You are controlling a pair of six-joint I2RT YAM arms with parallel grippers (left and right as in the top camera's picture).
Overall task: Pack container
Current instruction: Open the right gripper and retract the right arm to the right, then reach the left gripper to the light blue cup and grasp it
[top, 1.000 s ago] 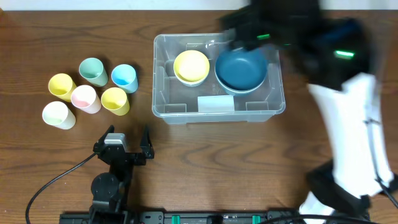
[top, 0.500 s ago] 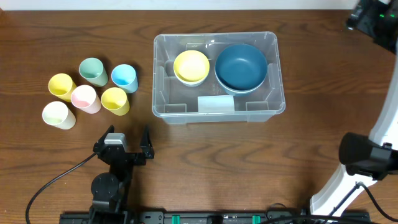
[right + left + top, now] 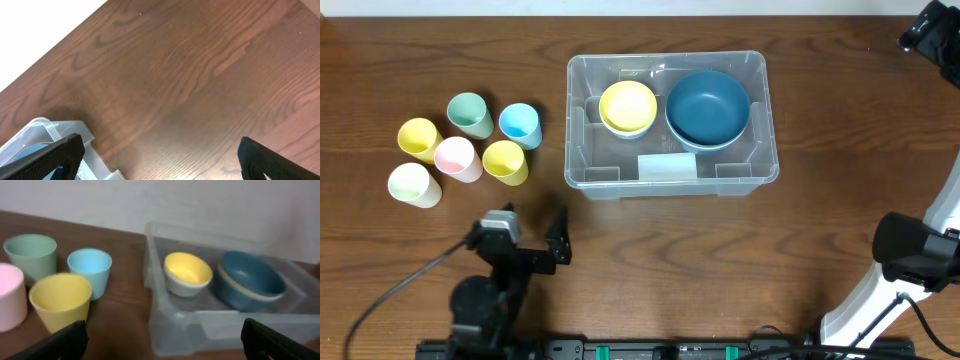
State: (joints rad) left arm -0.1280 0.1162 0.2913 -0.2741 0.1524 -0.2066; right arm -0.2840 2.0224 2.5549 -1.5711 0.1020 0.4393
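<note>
Six small cups cluster toward the table's [image 3: 840, 130] left edge: a green cup [image 3: 470, 114] and a light blue cup [image 3: 519, 124] farthest back, a yellow cup [image 3: 419, 138], a pink cup [image 3: 457, 158] and a second yellow cup [image 3: 505, 161] in front of them, and a pale cup [image 3: 412, 184] nearest the left edge. The container [image 3: 574, 120] sits upright at mid-table, closer to the far edge. It holds a yellow bowl [image 3: 628, 107] on its left side and a larger dark blue bowl [image 3: 708, 107] just beside it on the right. Whether the two bowls touch cannot be told. A pale label [image 3: 667, 166] shows near the container's near wall. The left gripper [image 3: 521, 232] is by the near edge, left of centre, with its jaws spread wide and nothing between them. The left wrist view is soft and blurred. Only the dark fingertips [image 3: 65, 339] show in its bottom corners, the pink cup is cut off at the frame's left side, and the container's clear walls are hard to trace. The right gripper [image 3: 157, 152] is over the far right corner, cropped in the overhead view. In its own wrist view the jaws gape wide over bare wood and hold nothing. One corner of the container pokes in at the lower left, with a sliver of blue behind the plastic. The right arm [image 3: 920, 290] runs out of the overhead frame along the right edge.
</note>
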